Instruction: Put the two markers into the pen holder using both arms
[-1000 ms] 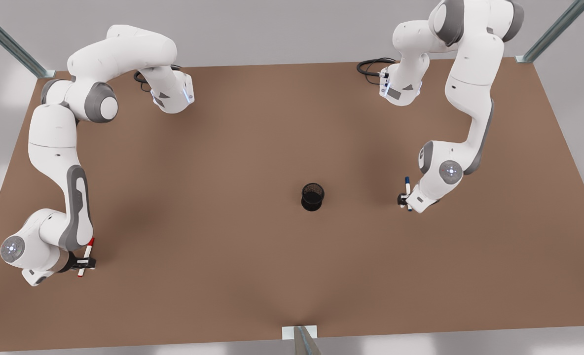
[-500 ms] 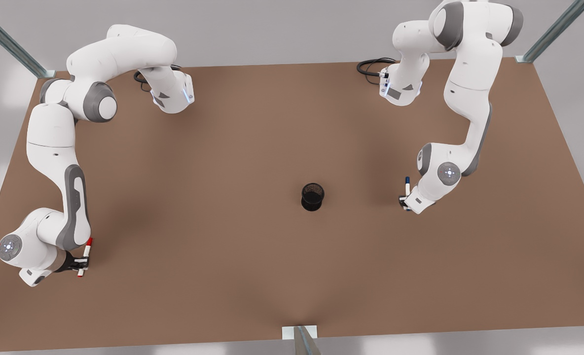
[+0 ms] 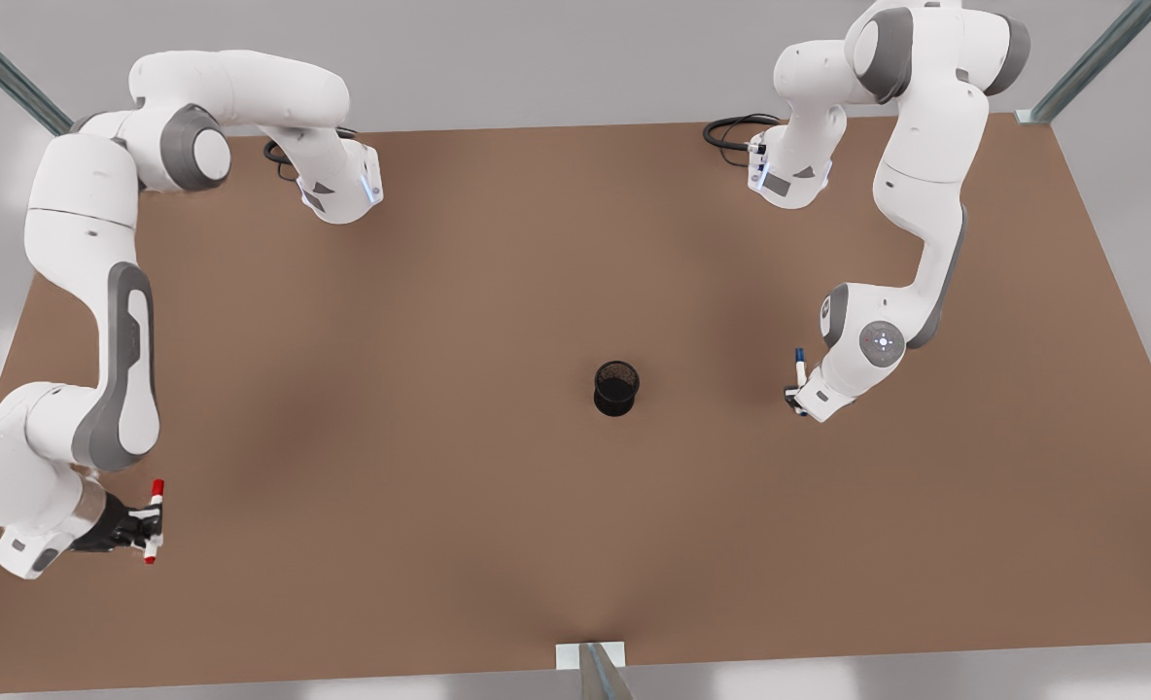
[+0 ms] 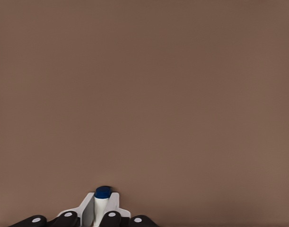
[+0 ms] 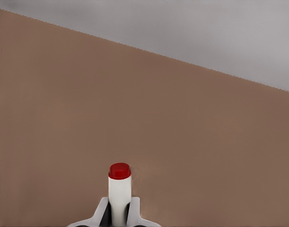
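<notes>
1. Gripping the blue marker (image 3: 800,367) at mid-barrel, the left gripper (image 3: 795,394) sits on the front view's right, its jaws closed on the white barrel; the blue cap (image 4: 102,192) pokes out past the fingertips.
2. The right gripper (image 3: 143,530) is at the front view's far left, near the bench's (image 3: 420,408) left edge, jaws clamped on the red marker (image 3: 153,520); the red cap (image 5: 119,170) shows above the fingertips.
3. The holder (image 3: 616,388) stands upright on bare bench, right of centre, nearer the left gripper and well apart from the right one.
4. Open brown surface lies between each gripper and the holder.
</notes>
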You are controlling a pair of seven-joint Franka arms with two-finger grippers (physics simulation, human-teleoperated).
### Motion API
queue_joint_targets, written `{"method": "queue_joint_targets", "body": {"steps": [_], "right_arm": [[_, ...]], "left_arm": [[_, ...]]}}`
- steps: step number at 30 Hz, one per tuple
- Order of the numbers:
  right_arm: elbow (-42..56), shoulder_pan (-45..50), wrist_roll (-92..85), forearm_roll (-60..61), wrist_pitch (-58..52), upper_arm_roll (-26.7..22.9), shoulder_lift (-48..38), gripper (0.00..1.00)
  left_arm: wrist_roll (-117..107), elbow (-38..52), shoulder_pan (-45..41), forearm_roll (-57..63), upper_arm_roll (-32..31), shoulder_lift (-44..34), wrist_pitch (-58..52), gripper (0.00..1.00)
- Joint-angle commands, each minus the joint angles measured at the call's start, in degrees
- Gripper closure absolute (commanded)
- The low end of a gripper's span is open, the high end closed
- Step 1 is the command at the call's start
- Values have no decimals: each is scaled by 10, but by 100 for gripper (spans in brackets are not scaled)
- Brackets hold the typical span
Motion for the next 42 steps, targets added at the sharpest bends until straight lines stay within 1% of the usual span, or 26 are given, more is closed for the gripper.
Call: {"method": "queue_joint_targets", "body": {"steps": [1, 4, 6, 7, 9, 10, 11, 12, 13, 16, 18, 19, 20, 21, 23, 25, 28, 30, 32, 33, 35, 36, 40, 42], "right_arm": [[1, 2, 10, -2, -61, 43, -19, 73], [-3, 5, 54, -2, -60, 137, -30, 73], [-3, 33, 104, -18, -53, 179, -37, 73], [-3, 62, 144, -18, -47, 189, -43, 73], [-3, 117, 228, -25, -41, 189, -60, 73], [-3, 148, 274, -49, -41, 190, -68, 74], [-3, 175, 337, -69, -41, 201, -70, 74], [-3, 203, 386, -84, -40, 202, -71, 74], [-1, 239, 454, -101, -36, 202, -72, 74], [-1, 325, 590, -154, 22, 200, -68, 74], [-1, 362, 642, -166, 58, 198, -64, 74], [-1, 383, 668, -166, 97, 189, -56, 74], [0, 398, 672, -178, 141, 184, -43, 74], [2, 423, 699, -181, 167, 168, -38, 74], [10, 492, 739, -181, 215, 100, -30, 74], [26, 527, 764, -181, 224, 78, -18, 74], [26, 550, 774, -181, 243, 54, -6, 74], [19, 546, 775, -197, 251, 53, -5, 74], [1, 541, 770, -208, 281, 53, -2, 75], [-5, 541, 758, -230, 281, 53, -2, 76], [-24, 542, 712, -236, 287, 53, -2, 76], [-44, 542, 713, -257, 312, 53, -2, 76], [-69, 541, 710, -330, 317, 53, -2, 77], [-90, 540, 713, -343, 345, 53, 0, 77]], "left_arm": [[1, 0, 0, 0, 0, 0, 1, 70], [0, 2, 2, 0, 0, 2, 0, 74], [-3, 8, 2, -1, 0, 0, -5, 76], [-6, 19, 2, -1, 0, -8, -24, 79], [-7, 59, 2, -2, 0, -27, -114, 79], [-12, 85, 2, -2, -1, -36, -168, 79], [-14, 121, 1, -2, -2, -38, -230, 79], [-18, 145, 1, -5, -3, -41, -274, 79], [-20, 176, -3, -13, -4, -48, -341, 79], [-25, 271, -5, -20, -5, -56, -512, 79], [-55, 313, -17, -49, -5, -55, -557, 79], [-92, 340, -32, -73, -5, -55, -577, 79], [-122, 357, -40, -99, -5, -55, -578, 79], [-145, 379, -46, -125, -5, -54, -577, 79], [-181, 416, -67, -149, -5, -52, -571, 79], [-223, 450, -87, -173, -5, -51, -559, 79], [-255, 450, -112, -197, -4, -40, -495, 79], [-253, 450, -113, -196, -4, -36, -486, 79], [-251, 450, -113, -195, -4, -35, -486, 79], [-252, 450, -113, -195, -4, -35, -486, 79], [-253, 449, -114, -195, -4, -34, -486, 79], [-253, 449, -115, -195, -4, -34, -486, 79], [-252, 449, -119, -195, -4, -30, -479, 79], [-252, 449, -118, -195, -4, -29, -478, 79]]}}
